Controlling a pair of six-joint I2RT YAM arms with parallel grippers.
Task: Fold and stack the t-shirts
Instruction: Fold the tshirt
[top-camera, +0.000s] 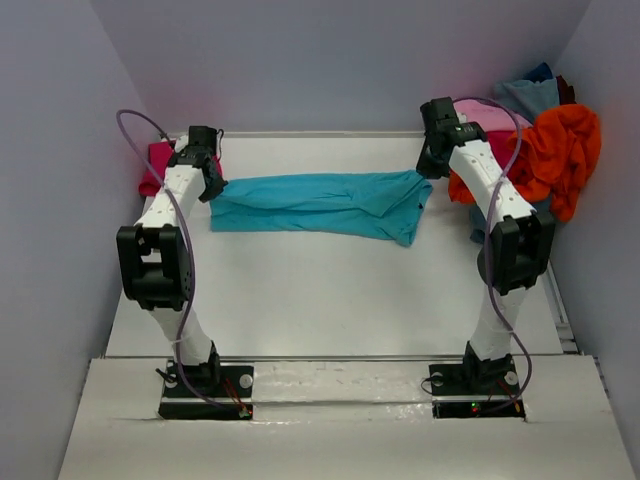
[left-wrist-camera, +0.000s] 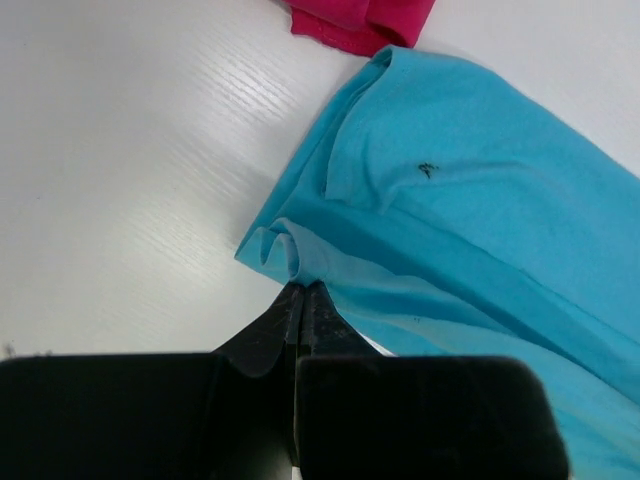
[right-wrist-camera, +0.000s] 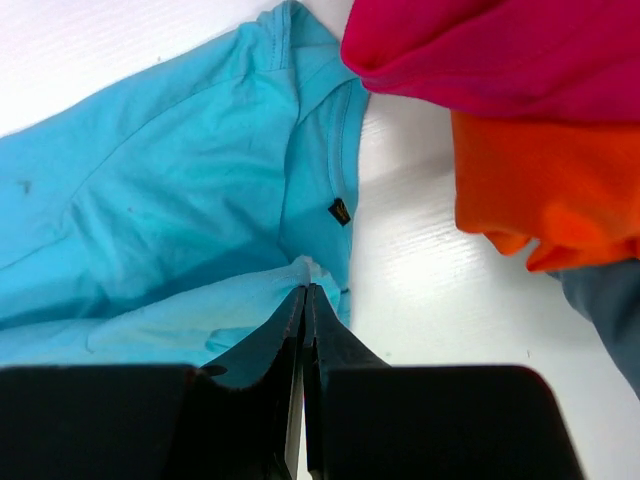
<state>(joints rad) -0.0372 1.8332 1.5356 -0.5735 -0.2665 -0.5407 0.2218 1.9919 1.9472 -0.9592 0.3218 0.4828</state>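
Cloth is seen bunched at the 10 o'clock corner of the table (top-camera: 330, 300): a magenta-pink t-shirt (top-camera: 153, 168), partly hidden behind the left arm (top-camera: 165, 215). Just beside it, the left fingers (left-wrist-camera: 265, 335) are pressed together on a pinched fold at the 9 o'clock end of the turquoise t-shirt (top-camera: 320, 203). This shirt is laid out as a long, soft, lightly creased band across the far middle of the table, with its long axis running from 9 to 3 o'clock and its neck turned toward 3 o'clock. The right fingers (right-wrist-camera: 262, 345) are clamped together on a fold beside that neckline. A small dark label (right-wrist-camera: 340, 212) inside the collar is shown clearly by the right wrist view, and a dark speck (left-wrist-camera: 427, 170) near the 9 o'clock end is shown clearly by the left wrist view. At 2 o'clock, an orange shirt (top-camera: 560, 150), a light pink shirt (top-camera: 490, 115) and a dusty blue shirt (top-camera: 528, 95) are heaped loosely.
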